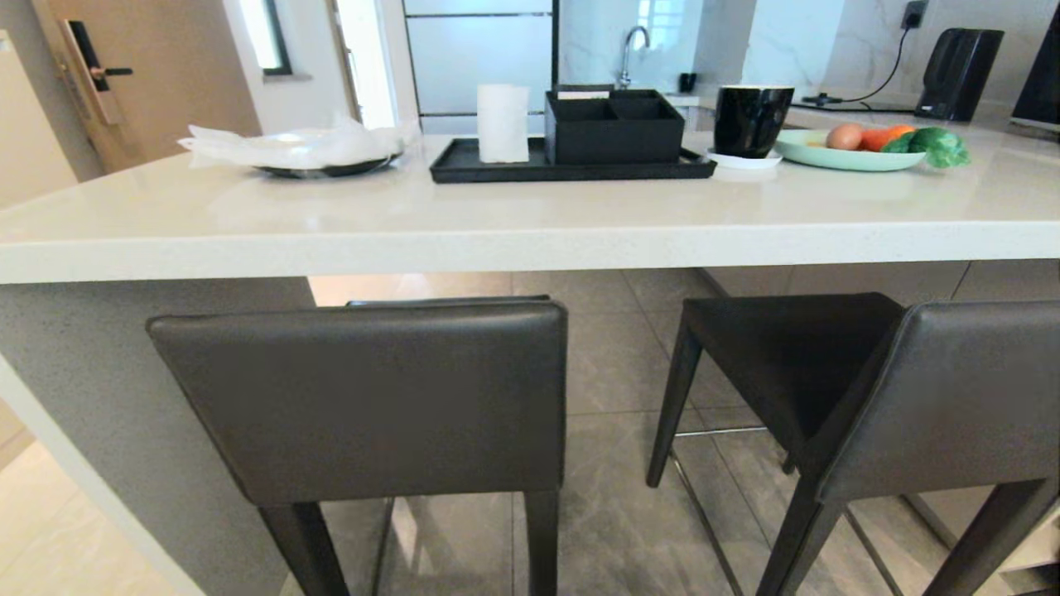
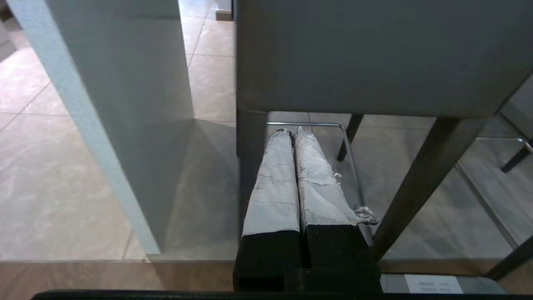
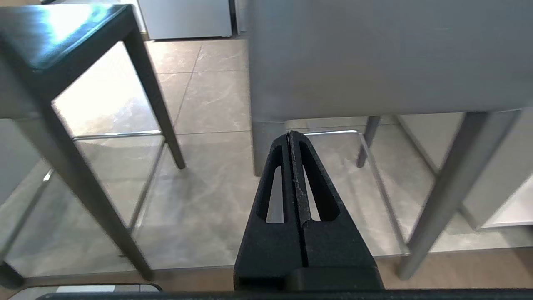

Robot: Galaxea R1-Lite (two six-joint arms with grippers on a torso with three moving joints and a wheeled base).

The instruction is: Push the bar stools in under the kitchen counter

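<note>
Two bar stools with dark grey-brown leather stand in front of the kitchen counter, whose thick white top runs across the head view. The left stool shows its backrest square to me, its seat partly under the top. The right stool is turned at an angle, with its seat pointing left. Neither gripper shows in the head view. My left gripper, with white-wrapped fingers, is shut and empty, low behind the left stool's backrest. My right gripper, black, is shut and empty below the right stool's backrest.
The counter's grey side panel stands just left of the left stool. Thin metal footrests join the legs above the grey floor tiles. On the top sit a black tray, a black mug and a green plate of food.
</note>
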